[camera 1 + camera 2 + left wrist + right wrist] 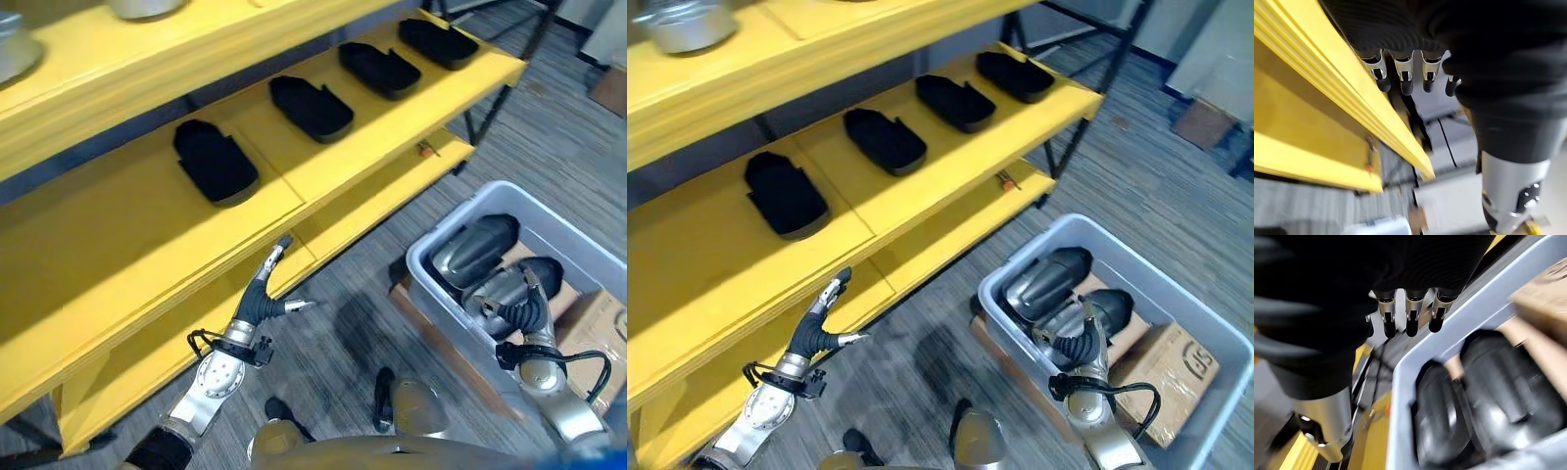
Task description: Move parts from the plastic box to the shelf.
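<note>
Two dark glossy moulded parts [475,250] lie in the pale grey plastic box [588,245] on the floor, directly under the right hand [524,299], whose fingers hang relaxed and hold nothing. The left hand [265,289] is open beside the front edge of the yellow wooden shelf [147,255]. Four black foam trays [216,162] sit in a row on the shelf board. The striped grey carpet floor [549,137] surrounds the box; a brown cardboard carton [588,328] lies inside it beside the parts.

The yellow shelf [323,166] and grey plastic box [1014,264] are viewed from above by both eye views. Each is viewed closely along the fingers by a wrist view.
</note>
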You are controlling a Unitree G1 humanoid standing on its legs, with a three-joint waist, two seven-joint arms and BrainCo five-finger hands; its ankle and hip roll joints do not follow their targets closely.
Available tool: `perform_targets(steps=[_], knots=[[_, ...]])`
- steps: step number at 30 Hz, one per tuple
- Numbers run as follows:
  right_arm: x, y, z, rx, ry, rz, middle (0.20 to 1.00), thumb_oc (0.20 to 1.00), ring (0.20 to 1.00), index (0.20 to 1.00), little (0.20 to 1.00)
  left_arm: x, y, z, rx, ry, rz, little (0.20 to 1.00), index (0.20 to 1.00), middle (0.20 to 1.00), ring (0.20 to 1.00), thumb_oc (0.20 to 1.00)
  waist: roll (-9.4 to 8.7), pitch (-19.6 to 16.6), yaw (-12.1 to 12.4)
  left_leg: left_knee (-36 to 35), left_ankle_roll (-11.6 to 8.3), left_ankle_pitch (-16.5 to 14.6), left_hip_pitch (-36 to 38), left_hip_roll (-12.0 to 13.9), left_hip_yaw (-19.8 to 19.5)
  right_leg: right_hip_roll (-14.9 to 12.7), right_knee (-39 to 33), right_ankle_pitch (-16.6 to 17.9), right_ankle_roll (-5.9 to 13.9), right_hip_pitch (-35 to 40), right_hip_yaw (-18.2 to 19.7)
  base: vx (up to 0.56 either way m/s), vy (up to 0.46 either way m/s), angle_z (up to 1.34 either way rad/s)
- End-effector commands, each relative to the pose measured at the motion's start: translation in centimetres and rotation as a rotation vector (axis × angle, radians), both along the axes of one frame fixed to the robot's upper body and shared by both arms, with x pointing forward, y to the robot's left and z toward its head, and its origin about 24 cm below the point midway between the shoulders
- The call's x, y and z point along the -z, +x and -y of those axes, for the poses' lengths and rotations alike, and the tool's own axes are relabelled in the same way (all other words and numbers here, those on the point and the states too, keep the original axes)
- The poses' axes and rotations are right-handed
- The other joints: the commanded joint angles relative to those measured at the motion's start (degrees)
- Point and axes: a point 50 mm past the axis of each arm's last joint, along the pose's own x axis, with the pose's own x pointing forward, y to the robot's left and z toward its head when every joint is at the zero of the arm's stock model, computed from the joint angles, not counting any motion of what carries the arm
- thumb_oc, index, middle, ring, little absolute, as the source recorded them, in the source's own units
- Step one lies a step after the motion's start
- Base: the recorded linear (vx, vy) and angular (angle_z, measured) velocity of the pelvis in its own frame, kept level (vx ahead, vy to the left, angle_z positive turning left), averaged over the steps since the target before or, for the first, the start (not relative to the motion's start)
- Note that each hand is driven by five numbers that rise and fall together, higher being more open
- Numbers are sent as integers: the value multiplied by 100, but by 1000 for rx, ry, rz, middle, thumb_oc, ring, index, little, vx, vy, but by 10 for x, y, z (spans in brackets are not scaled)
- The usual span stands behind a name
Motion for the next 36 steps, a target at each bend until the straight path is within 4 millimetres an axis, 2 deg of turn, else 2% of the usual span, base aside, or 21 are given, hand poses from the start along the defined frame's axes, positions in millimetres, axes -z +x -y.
perform_targets(steps=[1, 2, 4, 7, 8, 9, 10, 13, 15, 16, 17, 18, 20, 23, 25, 27, 32, 36], knots=[[-17, 9, -3, -24, -20, 119, 1000, 1000, 1000, 1000, 1000, -33, 8, 4, -48, -209, 181, 1000, 1000, 1000, 1000, 1000, -273, 108, -25, 153, -8, 478, -312, 313, -380, 327, -1504, 915, 139, 989, -248, 85, -320, -51], [-16, 8, -3, -22, -14, 119, 1000, 1000, 1000, 1000, 1000, -36, 12, 4, -60, -230, 190, 1000, 1000, 1000, 1000, 1000, -292, 88, -58, 174, -49, 542, -291, 371, -444, 356, -1529, 931, 129, 977, -185, 103, -299, -82], [-12, 8, -5, -32, 2, 114, 1000, 1000, 1000, 1000, 1000, -38, 17, 5, -89, -263, 191, 1000, 1000, 1000, 1000, 1000, -347, 42, -49, 263, -104, 607, -260, 425, -869, 449, -1639, 994, 106, 980, 64, 121, -267, -97], [-9, 8, -7, -62, 18, 99, 1000, 1000, 1000, 1000, 1000, -39, 17, 3, -130, -307, 203, 1000, 1000, 1000, 1000, 1000, -369, -5, 26, 341, -4, 445, -255, 188, -1602, 568, -1742, 1049, 70, 1004, 509, 115, -117, -70], [-7, 7, -9, -88, 19, 87, 1000, 1000, 1000, 1000, 1000, -36, 15, 1, -155, -334, 181, 1000, 1000, 1000, 1000, 1000, -365, -54, 125, 415, 182, 356, -396, -34, -2054, 651, -1734, 1118, -2, 928, 805, 104, -53, -102], [-6, 7, -10, -103, 21, 80, 1000, 1000, 1000, 1000, 1000, -34, 14, 0, -171, -331, 177, 1000, 1000, 1000, 1000, 1000, -360, -76, 189, 529, 283, 213, -490, -236, -2442, 694, -1697, 1098, -24, 914, 1029, 170, -59, -168], [-5, 8, -12, -127, 27, 69, 1000, 1000, 1000, 1000, 1000, -30, 9, -1, -190, -294, 165, 1000, 1000, 1000, 1000, 1000, -356, -123, 348, 873, 564, -255, -685, -855, -3199, 800, -1700, 1112, -58, 938, 1538, 191, -17, -190], [-5, 3, -12, -103, 58, 61, 1000, 1000, 1000, 1000, 1000, -26, 0, -2, -134, -277, 132, 1000, 1000, 1000, 1000, 1000, -310, -121, 446, 939, 737, -511, -841, -1330, -3491, 898, -1756, 1180, -21, 1058, 1866, 143, 52, -146], [-4, 1, -11, -83, 76, 67, 1000, 1000, 1000, 1000, 1000, -23, -5, -3, -119, -267, 119, 1000, 1000, 1000, 1000, 1000, -265, -104, 480, 726, 732, -438, -982, -1450, -3543, 914, -1813, 1207, 22, 1141, 1974, 94, 159, -11], [-5, 0, -11, -75, 77, 76, 1000, 1000, 1000, 1000, 1000, -21, -6, -2, -115, -258, 115, 1000, 1000, 1000, 1000, 1000, -246, -85, 512, 644, 696, -288, -1148, -1475, -3611, 915, -1851, 1207, 30, 1206, 2045, 98, 249, -13], [-5, 1, -14, -69, 82, 87, 1000, 1000, 1000, 1000, 1000, -19, -6, 0, -106, -239, 113, 1000, 1000, 1000, 1000, 1000, -218, -59, 573, 596, 632, 1, -1421, -1473, -3821, 925, -1878, 1198, 23, 1278, 2170, 71, 250, -37], [-5, 4, -18, -73, 83, 93, 1000, 1000, 1000, 1000, 1000, -18, -6, 1, -105, -228, 114, 1000, 1000, 1000, 1000, 1000, -201, -12, 644, 672, 604, 156, -1621, -1516, -4065, 930, -1819, 1134, 6, 1336, 2278, 61, 240, -54], [-4, 12, -23, -76, 91, 99, 1000, 1000, 1000, 1000, 1000, -16, -3, 2, -100, -218, 107, 1000, 1000, 1000, 1000, 1000, -168, -65, 686, 592, 651, -56, -1573, -1557, -3978, 883, -1847, 1102, 6, 1354, 2246, 38, 208, -60], [-3, 14, -25, -61, 110, 100, 1000, 1000, 1000, 1000, 1000, -14, -2, 6, -94, -199, 102, 1000, 1000, 1000, 1000, 1000, -127, -103, 679, 462, 683, -107, -1430, -1560, -3909, 822, -1891, 1142, 19, 1339, 2170, 23, 145, -57], [-3, 15, -29, -64, 119, 115, 1000, 1000, 1000, 1000, 1000, -13, 1, 5, -98, -219, 96, 1000, 1000, 1000, 1000, 1000, -70, -170, 642, 125, 777, -184, -1111, -1581, -3790, 780, -1971, 1246, 84, 1217, 2046, -7, 131, -22], [-3, 15, -35, -67, 127, 118, 1000, 1000, 1000, 1000, 1000, -13, 1, 9, -90, -200, 108, 1000, 1000, 1000, 1000, 1000, -26, -210, 633, -226, 811, -185, -834, -1603, -3686, 718, -2122, 1389, 155, 1115, 1883, -3, 112, -30], [-4, 16, -42, -94, 135, 122, 1000, 1000, 1000, 1000, 1000, -13, -1, 12, -108, -206, 98, 1000, 1000, 1000, 1000, 1000, -12, -282, 660, -522, 822, -194, -595, -1576, -3445, 583, -2378, 1575, 267, 1023, 1623, 10, 37, -15], [-8, 29, -55, -158, 143, 128, 1000, 1000, 1000, 1000, 1000, -11, -2, 12, -161, -216, 106, 1000, 1000, 1000, 1000, 1000, -48, -260, 802, -623, 784, -209, -524, -1478, -2923, 323, -2623, 1747, 417, 984, 1025, -29, -8, -52]])
